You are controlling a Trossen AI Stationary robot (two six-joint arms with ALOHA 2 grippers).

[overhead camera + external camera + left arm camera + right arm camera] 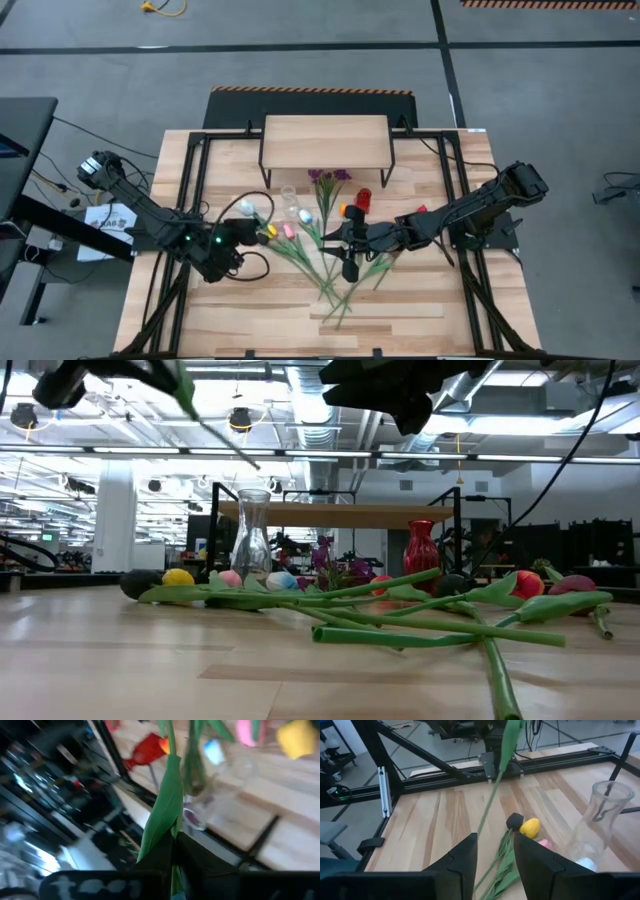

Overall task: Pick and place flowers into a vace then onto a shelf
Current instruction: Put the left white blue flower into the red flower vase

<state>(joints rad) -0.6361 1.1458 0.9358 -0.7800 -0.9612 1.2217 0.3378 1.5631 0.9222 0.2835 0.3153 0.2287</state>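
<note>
Your left gripper (243,232) is clamped on one tulip stem (492,800), lifted above the table (420,310). Your right gripper (494,851) hangs empty, fingers apart, over the remaining flowers (325,265) lying beside the glass vase (600,820), before the shelf (325,140).

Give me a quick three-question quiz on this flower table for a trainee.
1. True or false: the left hand is shut on a green stem.
2. The right hand is: A open above the lying stems; B shut on the clear vase; C resting on the shelf.
3. What colour is the tulip head beside the dark bud?
Key: 1 true; 2 A; 3 yellow.
</note>
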